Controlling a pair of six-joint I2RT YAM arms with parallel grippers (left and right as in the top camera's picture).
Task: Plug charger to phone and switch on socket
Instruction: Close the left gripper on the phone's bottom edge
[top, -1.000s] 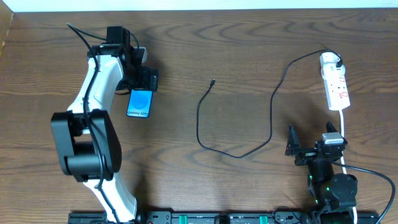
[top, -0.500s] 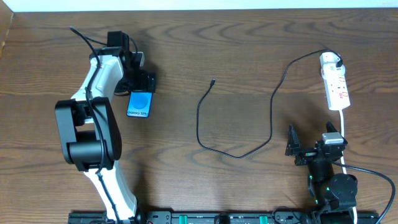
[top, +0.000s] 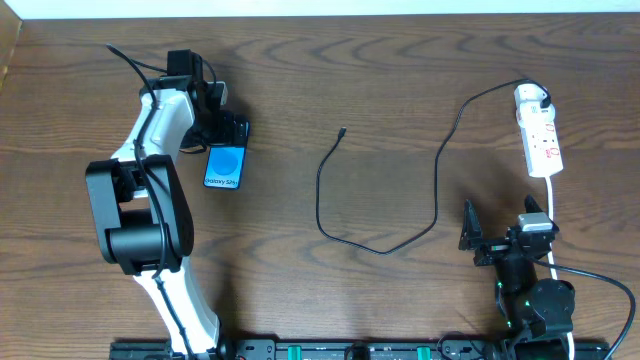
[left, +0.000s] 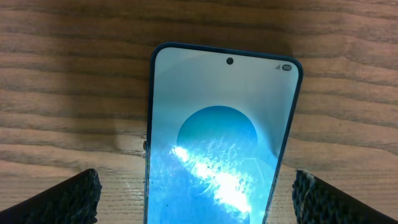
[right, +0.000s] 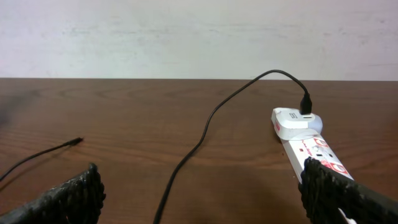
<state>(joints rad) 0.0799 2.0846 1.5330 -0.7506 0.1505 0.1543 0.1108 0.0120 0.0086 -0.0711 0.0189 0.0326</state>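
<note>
The table (top: 400, 90) under me is dark brown wood with a clear grain, smooth with a faint sheen. The phone (left: 217, 137) has a glossy glass screen throwing back a bright glare. The pads (left: 73, 198) of my left end effector (left: 198, 199) are black, coarse and matt, like those of my right end effector (right: 205, 196). The socket (right: 311, 146) is smooth, shiny white plastic. The charger (right: 211, 118) cable is thin, black and matt.

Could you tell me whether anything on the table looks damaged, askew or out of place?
Nothing stands out. The phone lies flat, screen lit; the charger loops loosely across the table, its connector tip lying free, and its white plug sits in the socket.
</note>
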